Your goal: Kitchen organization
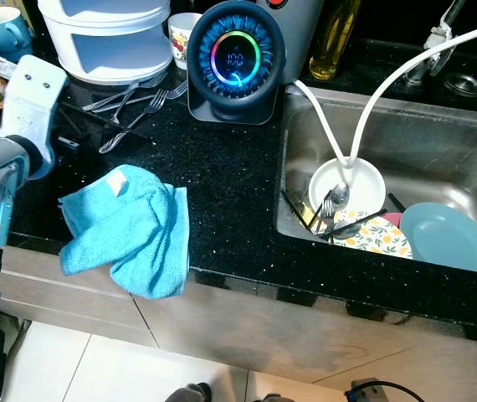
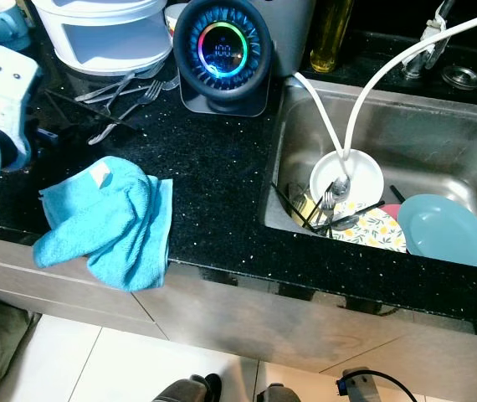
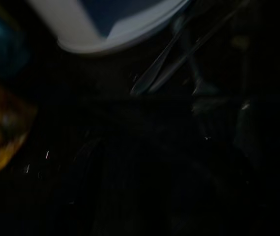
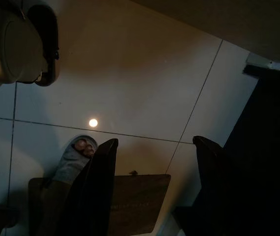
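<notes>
Left eye view: a black speckled surface [image 1: 238, 176] is shown with a steel sink [image 1: 473, 134] set into it. The step in hand is judged to be a reach for the loose cutlery, since the left arm is raised over the surface's far-left part and the forks [image 1: 134, 100] are spread just beyond it.

The sink is taken as the landmark. The forks lie well to its left, by the base of a white tiered rack [image 1: 109, 42]. A blue cloth [image 1: 125, 230] is bunched to the sink's left at the surface's front edge. A round lit device [image 1: 236, 59] stands just left of the sink's back corner. Inside the sink, a white bowl [image 1: 364, 176] with cutlery, a flowered plate [image 1: 381, 239] and a blue plate [image 1: 452, 239] are piled.

The left pincer is not made out: its wrist view is very dark, with fork handles [image 3: 169, 64] dimly seen ahead and close, so whether it is wide or narrow cannot be told. The right pincer [image 4: 152, 189] hangs idle over the floor [image 4: 140, 83], its fingers [image 4: 98, 191] set apart and holding nothing; a person's foot [image 4: 76, 155] is seen below.

The next move is judged to call for a lowering onto one fork handle, aligned across it.
</notes>
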`<state>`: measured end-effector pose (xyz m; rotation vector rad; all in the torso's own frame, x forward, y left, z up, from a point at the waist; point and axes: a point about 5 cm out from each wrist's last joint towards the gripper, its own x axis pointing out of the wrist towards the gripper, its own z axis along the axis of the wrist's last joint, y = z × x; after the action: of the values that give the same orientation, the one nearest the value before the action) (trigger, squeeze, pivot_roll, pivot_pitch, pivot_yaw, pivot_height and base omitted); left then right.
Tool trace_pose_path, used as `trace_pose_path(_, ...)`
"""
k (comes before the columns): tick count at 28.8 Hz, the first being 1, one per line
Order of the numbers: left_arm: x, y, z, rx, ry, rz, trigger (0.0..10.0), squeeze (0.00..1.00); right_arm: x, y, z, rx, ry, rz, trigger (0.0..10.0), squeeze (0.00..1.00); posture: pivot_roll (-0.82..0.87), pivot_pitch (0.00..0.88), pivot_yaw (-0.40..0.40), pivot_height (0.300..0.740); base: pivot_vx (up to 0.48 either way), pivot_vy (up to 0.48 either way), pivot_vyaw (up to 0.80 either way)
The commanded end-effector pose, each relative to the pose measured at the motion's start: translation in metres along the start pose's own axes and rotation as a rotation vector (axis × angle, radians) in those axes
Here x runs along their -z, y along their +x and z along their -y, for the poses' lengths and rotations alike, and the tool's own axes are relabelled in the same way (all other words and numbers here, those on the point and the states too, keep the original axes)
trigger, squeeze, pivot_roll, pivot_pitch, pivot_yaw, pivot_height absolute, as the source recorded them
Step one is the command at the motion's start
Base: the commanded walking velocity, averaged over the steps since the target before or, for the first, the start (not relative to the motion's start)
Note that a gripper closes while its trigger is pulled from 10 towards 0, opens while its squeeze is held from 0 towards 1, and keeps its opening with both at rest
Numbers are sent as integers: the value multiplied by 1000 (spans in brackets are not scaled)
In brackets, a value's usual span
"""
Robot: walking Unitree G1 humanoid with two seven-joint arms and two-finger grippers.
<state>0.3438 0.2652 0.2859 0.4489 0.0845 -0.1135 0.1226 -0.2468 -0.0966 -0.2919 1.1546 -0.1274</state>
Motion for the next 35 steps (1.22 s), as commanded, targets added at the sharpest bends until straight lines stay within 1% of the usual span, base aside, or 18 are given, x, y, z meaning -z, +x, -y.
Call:
trace_pose_path(1,-2,-1,-9,-9,69,18,10000,0,10,-1,1,-2,4,-34,10000,0,94,165,-45,740,0,0,0)
trace_pose_path(2,-2,-1,-9,-9,69,18,10000,0,10,-1,1,-2,4,-34,10000,0,94,165,-45,740,0,0,0)
trace_pose_path(6,-3,2,-22,-51,60,44,10000,0,10,-1,0,-4,5,-34,10000,0,98,166,-47,740,0,0,0)
trace_pose_path(7,-5,6,-26,-57,24,90,10000,0,10,-1,-1,-6,5,-33,10000,0,97,168,-51,740,0,0,0)
trace_pose_path(10,-8,11,-27,-64,-12,136,10000,0,9,-1,-1,-6,3,-31,10000,0,90,172,-53,740,0,0,0)
trace_pose_path(11,-11,16,-28,-79,-59,169,10000,0,9,-1,0,-6,2,-30,10000,0,87,175,-54,740,0,0,0)
trace_pose_path(12,-12,23,-26,-90,-102,188,10000,0,10,-1,1,-4,0,-30,10000,0,70,187,-59,740,0,0,0)
trace_pose_path(13,-12,23,-26,-90,-102,188,10000,0,10,-1,1,-4,0,-30,10000,0,70,187,-59,740,0,0,0)
trace_pose_path(16,-14,37,-18,-80,-182,219,10000,0,17,-2,7,6,-4,-41,10000,0,42,216,-59,740,0,0,0)
trace_pose_path(19,-16,41,-15,-74,-205,228,10000,0,22,-3,9,10,-4,-48,10000,0,35,225,-59,740,0,0,0)
trace_pose_path(21,-20,47,-10,-56,-257,240,10000,0,35,-6,12,15,-7,-71,10000,0,15,254,-59,740,0,0,0)
trace_pose_path(25,-26,54,-5,-35,-278,253,10000,0,49,-9,14,18,-13,-98,10000,0,-3,281,-59,740,0,0,0)
trace_pose_path(27,-26,54,-5,-35,-278,253,10000,0,49,-9,14,18,-13,-98,10000,0,-3,281,-59,740,0,0,0)
trace_pose_path(30,-43,61,-2,-32,-300,270,10000,0,59,-12,18,24,-19,-112,10000,0,-14,308,-56,740,0,0,0)
trace_pose_path(32,-46,62,-2,-36,-307,270,10000,0,61,-13,18,25,-20,-114,10000,0,-14,308,-56,740,0,0,0)
trace_pose_path(33,-47,63,-3,-39,-324,251,10000,0,61,-13,19,26,-22,-114,10000,0,-13,314,-53,740,0,0,0)
trace_pose_path(34,-47,65,-2,-42,-371,214,10000,0,60,-13,19,27,-23,-111,10000,0,-13,313,-53,740,0,0,0)
trace_pose_path(35,-47,65,-2,-42,-371,214,10000,0,60,-13,19,27,-23,-111,10000,0,-13,313,-53,740,0,0,0)
